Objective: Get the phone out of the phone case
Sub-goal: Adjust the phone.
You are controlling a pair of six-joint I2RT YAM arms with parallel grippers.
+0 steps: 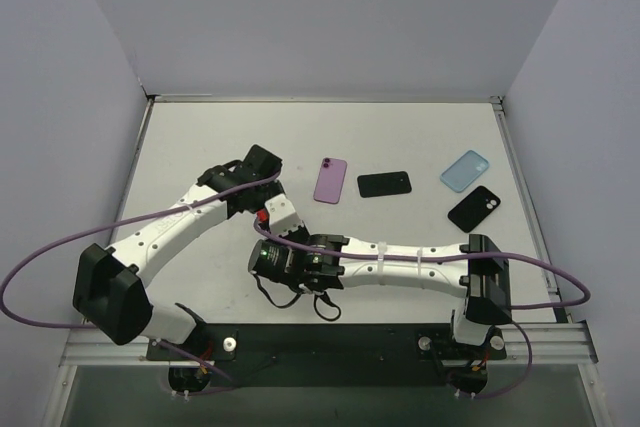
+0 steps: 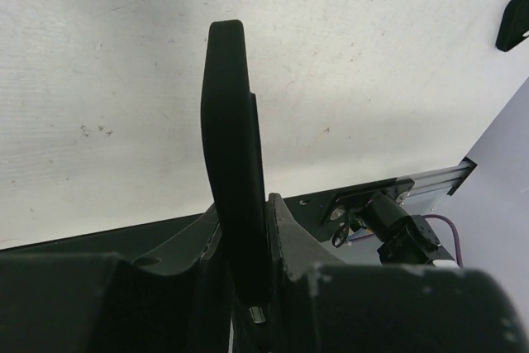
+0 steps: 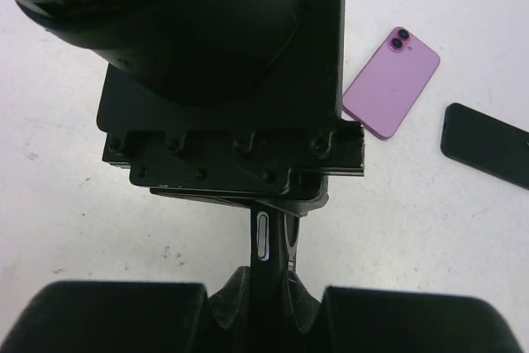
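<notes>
Black phone case (image 2: 231, 138) edge-on, contents unclear; left pincer (image 2: 246, 245) clamped on it, right pincer (image 3: 269, 283) clamped on same.

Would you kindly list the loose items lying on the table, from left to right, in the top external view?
purple phone → black phone → light blue case. The second black device, nearer the arms, overlaps the blue one's span, so I leave it out.

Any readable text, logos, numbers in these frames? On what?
No readable text anywhere.
Purple phone: no legible logo.
Held cased phone: plain dark edge, unmarked.
Blue case, black phone, black case: too small to tell.
</notes>
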